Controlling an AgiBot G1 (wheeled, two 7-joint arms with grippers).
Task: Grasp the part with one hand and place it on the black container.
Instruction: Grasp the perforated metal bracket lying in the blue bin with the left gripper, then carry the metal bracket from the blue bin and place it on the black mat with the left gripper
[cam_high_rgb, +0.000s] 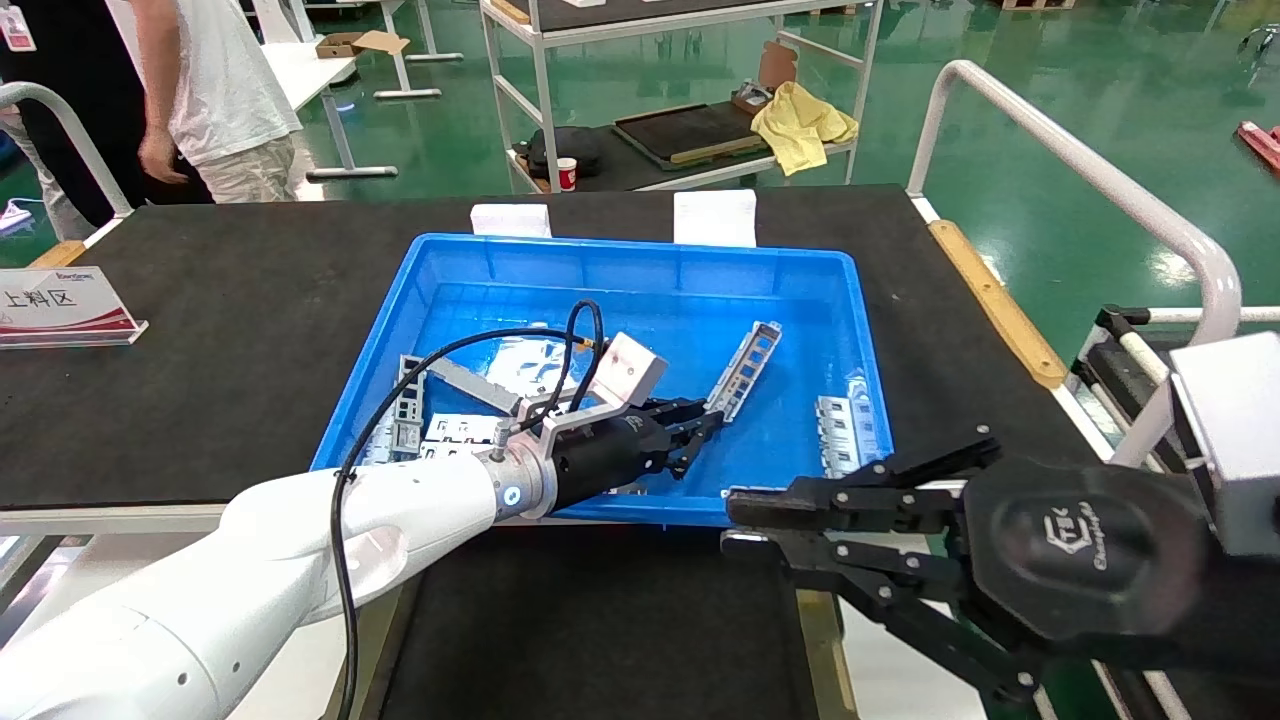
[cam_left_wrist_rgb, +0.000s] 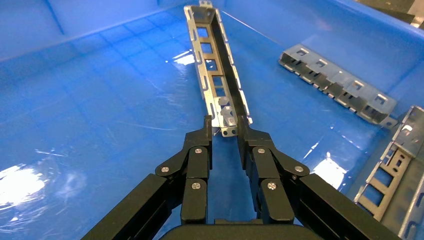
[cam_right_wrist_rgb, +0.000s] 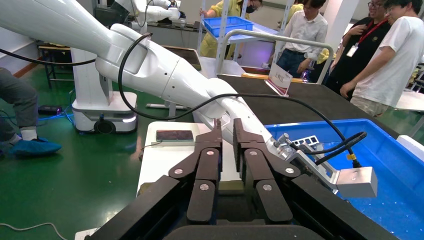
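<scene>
The part (cam_high_rgb: 745, 367) (cam_left_wrist_rgb: 215, 70), a slim silver bracket with rectangular cut-outs, lies slanted on the floor of the blue bin (cam_high_rgb: 640, 260). My left gripper (cam_high_rgb: 705, 432) (cam_left_wrist_rgb: 223, 127) reaches into the bin and is shut on the part's near end, one black finger (cam_left_wrist_rgb: 199, 150) on each side of it. The black container (cam_high_rgb: 600, 640), with an olive rail (cam_high_rgb: 820, 640) along its right side, lies just in front of the bin. My right gripper (cam_high_rgb: 728, 522) (cam_right_wrist_rgb: 227, 132) hovers over the container's right edge, its fingers a narrow gap apart and holding nothing.
More brackets lie in the bin: one (cam_high_rgb: 838, 432) (cam_left_wrist_rgb: 340, 85) at the right and a pile (cam_high_rgb: 440, 410) at the left. A sign (cam_high_rgb: 60, 305) stands at the table's left. A white rail (cam_high_rgb: 1090, 180) runs along the right side. People stand beyond the table.
</scene>
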